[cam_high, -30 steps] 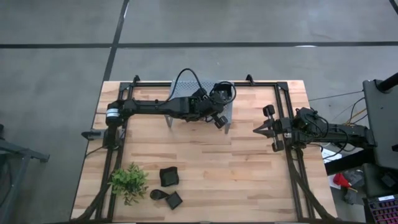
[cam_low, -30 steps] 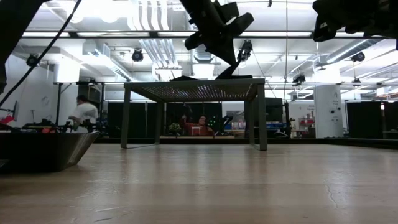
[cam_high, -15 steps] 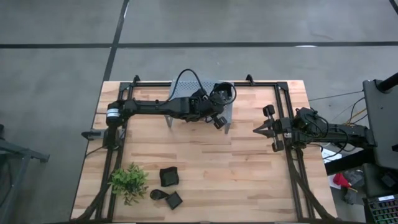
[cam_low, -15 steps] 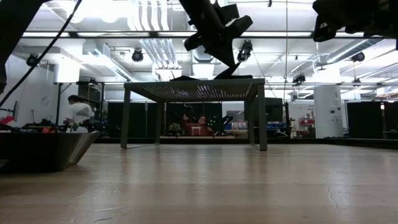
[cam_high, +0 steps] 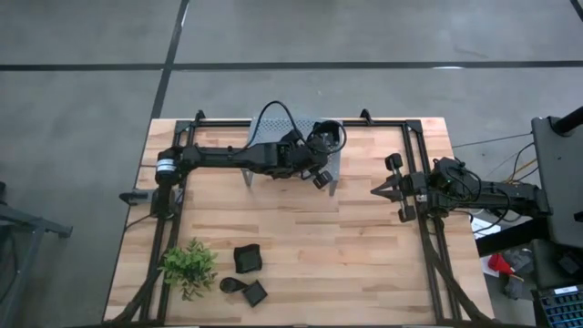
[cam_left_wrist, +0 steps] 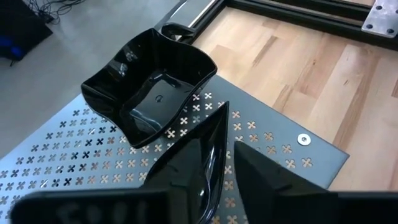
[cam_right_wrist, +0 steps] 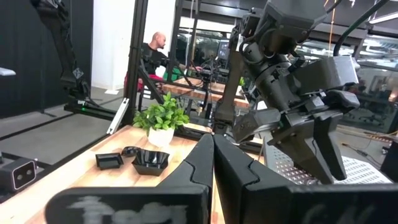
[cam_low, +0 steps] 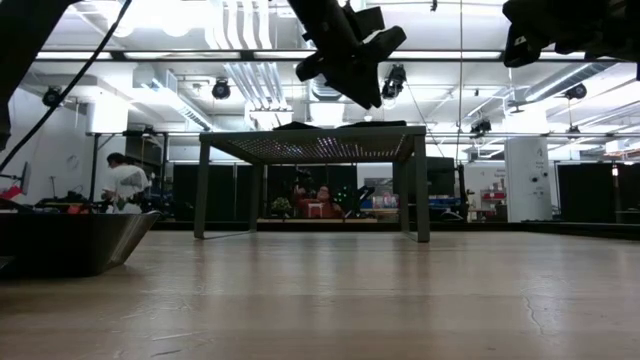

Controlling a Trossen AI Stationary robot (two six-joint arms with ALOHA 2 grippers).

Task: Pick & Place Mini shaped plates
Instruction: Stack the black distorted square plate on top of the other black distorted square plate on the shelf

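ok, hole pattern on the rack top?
Small cross-shaped cutouts across the grey rack; clearest in the left wrist view.

Open table [cam_high: 364, 246] centre; rack [cam_high: 333, 169] far, plant [cam_high: 189, 266] near-left.

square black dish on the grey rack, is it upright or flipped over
Upright: in the left wrist view the square black dish sits on the grey rack, its hollow facing up and empty.

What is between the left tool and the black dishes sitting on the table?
Nothing visible. The left tool hovers over the grey rack; the dishes lie across bare wood beside the plant.
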